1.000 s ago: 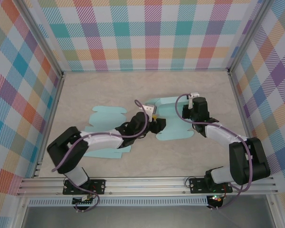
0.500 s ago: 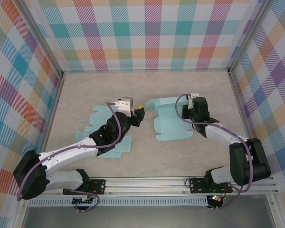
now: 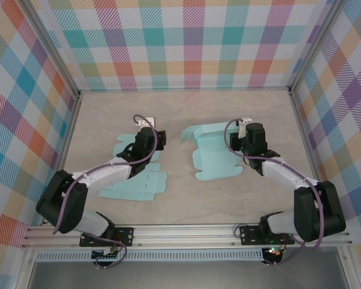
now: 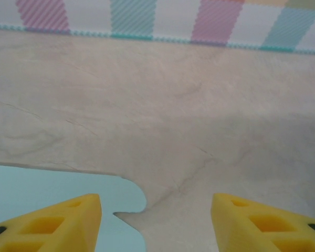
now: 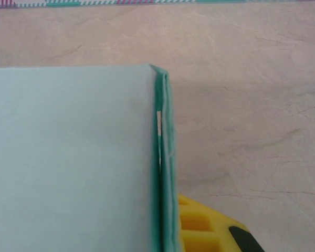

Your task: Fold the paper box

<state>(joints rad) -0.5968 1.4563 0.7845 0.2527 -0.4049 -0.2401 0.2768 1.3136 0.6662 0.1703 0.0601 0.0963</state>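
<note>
A: Status of the pale teal die-cut paper box blank (image 3: 215, 158)?

B: Laid on the beige tabletop (image 3: 186, 108), partly folded. Its right edge is doubled over, and a flap is curled up at its far-left corner.

A: Right gripper (image 3: 236, 144)?

B: Clamped on that doubled right edge. In the wrist view the fold is seen running straight away from the yellow finger (image 5: 199, 226).

A: Left gripper (image 4: 155, 218)?

B: Jaws apart, nothing held. It is positioned well left of the blank, over the far edge of a separate stack of flat teal sheets (image 3: 132, 183).

A: Relation that matters?

B: The blank's free side is turned toward the left gripper. Its creases are judged to run near-to-far, so a fold would be driven from the left, rightward. The right arm is nearer but is taken up as the anchor. A sideways reach is needed from the left arm.
</note>
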